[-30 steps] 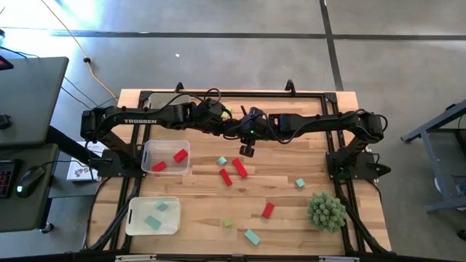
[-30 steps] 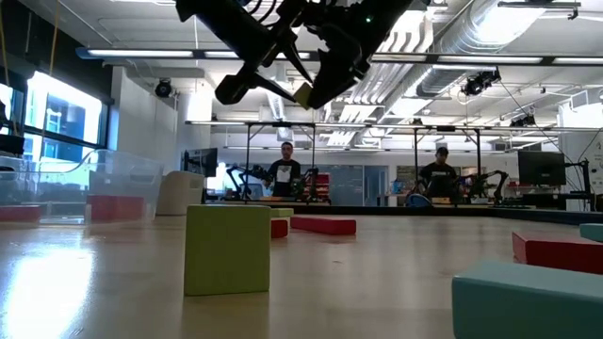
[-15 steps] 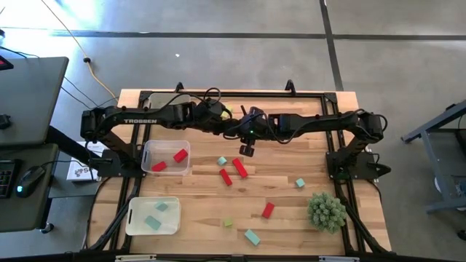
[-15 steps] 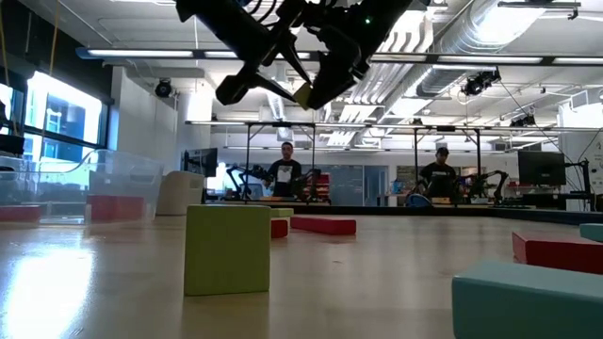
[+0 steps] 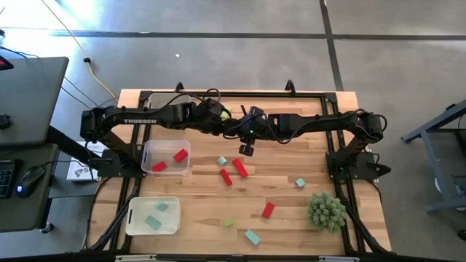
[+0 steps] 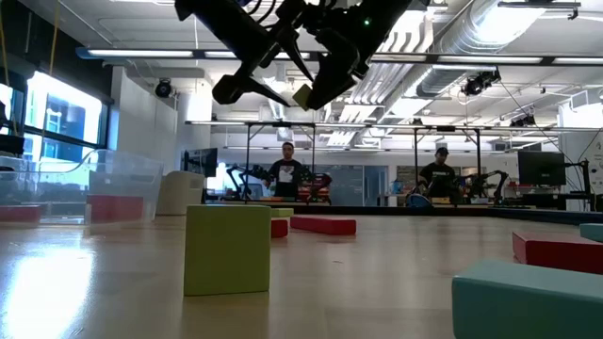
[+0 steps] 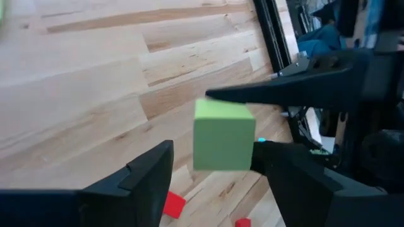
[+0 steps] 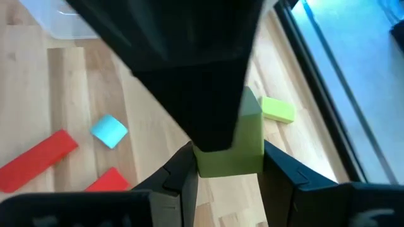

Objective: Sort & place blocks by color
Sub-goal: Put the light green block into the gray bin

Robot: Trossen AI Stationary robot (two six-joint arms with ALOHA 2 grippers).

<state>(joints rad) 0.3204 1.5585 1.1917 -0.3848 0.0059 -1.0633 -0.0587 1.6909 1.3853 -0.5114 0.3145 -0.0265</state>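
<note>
Blocks [image 5: 235, 172] lie scattered on the counter [image 5: 291, 196], while a green cube [image 7: 222, 135], partly hidden overhead, hangs between the left tool's [image 7: 214, 173] spread fingers, pinched by the right tool [image 8: 227, 173].

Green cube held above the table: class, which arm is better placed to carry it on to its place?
Left. The right gripper is shut on the green cube, probably to hand it over to the left arm, which is beside the bins. The left gripper stands open around it, not gripping.
</note>
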